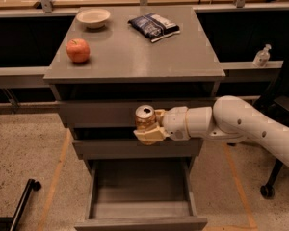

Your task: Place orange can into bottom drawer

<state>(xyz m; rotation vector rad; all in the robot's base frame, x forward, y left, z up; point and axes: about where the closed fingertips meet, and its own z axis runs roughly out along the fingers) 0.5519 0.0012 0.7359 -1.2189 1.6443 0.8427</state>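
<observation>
Your gripper is in front of the grey cabinet, level with the gap between its top and middle drawer fronts and a little right of the cabinet's centre line. Its tan fingers are clenched around the orange can, which sits upright with its silver top facing up. The can is held in the air, clear of the cabinet's top surface, and it is above the bottom drawer. That drawer is pulled out from the foot of the cabinet, and its grey floor is bare. The white arm reaches in from the cabinet's right side. On the cabinet's top you have a red apple near the left edge, a pale bowl at the back left, and a dark snack bag at the back, right of the bowl.
</observation>
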